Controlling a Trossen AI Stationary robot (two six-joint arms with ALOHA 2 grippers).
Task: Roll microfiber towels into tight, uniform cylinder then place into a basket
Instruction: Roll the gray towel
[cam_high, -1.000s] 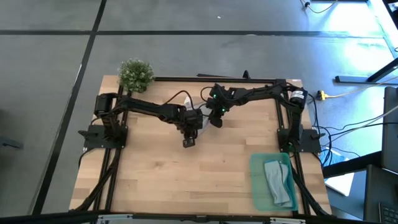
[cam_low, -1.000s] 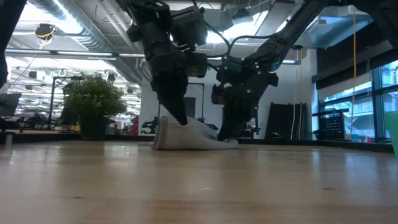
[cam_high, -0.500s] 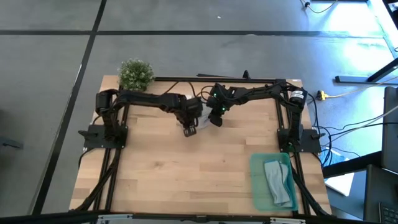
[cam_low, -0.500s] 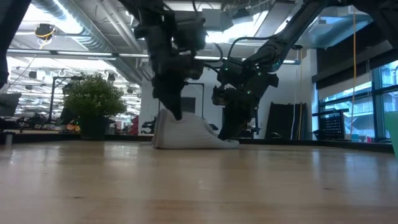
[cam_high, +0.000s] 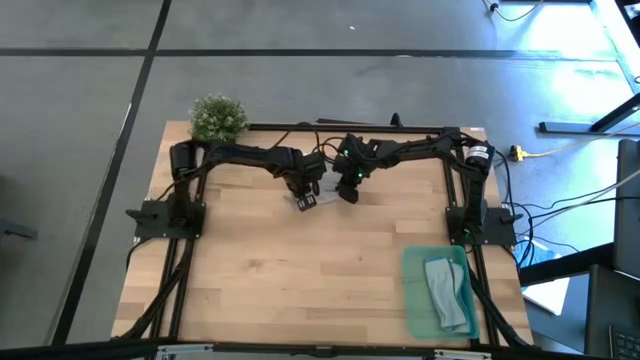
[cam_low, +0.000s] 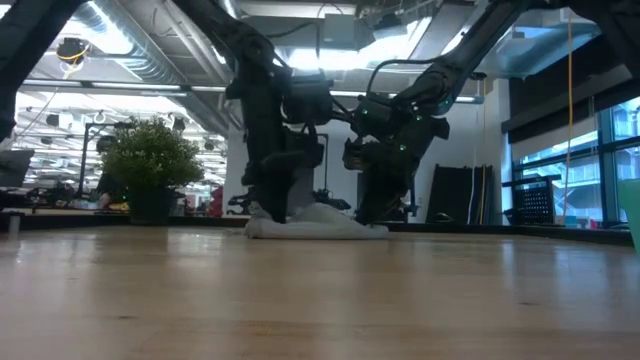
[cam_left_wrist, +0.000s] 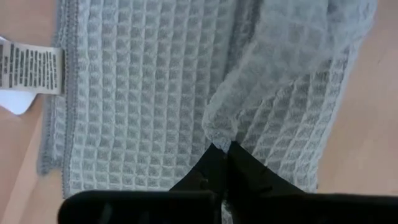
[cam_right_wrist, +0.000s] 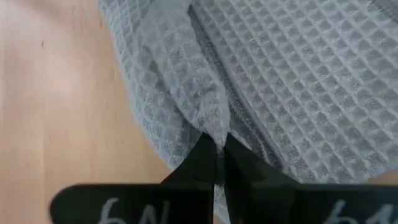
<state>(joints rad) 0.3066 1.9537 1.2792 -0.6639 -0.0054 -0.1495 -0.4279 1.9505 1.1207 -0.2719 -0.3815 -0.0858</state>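
Note:
A light grey waffle towel lies bunched on the table near its far middle; it also shows in the low view. My left gripper and my right gripper stand close together over it, each shut on a fold of it. The green basket sits at the table's near right corner. A second, paler towel lies in it, untouched. My left gripper pinches a raised fold of the grey towel between its two fingers, coming from above and pointing down. The rest of the cloth lies slack on the table around it. My right gripper pinches another raised ridge of the same towel between its two fingers, from above. The cloth around it lies slack on the table.
A small bushy plant stands at the table's far left corner. The towel's white label lies on the wood beside the cloth. Bare wood stretches across the table's near half, left of the basket.
My left gripper has gone toward the table's far edge and down, staying shut on the towel. The part of the cloth it held up in a peak has come down, and the towel now lies lower and flatter.

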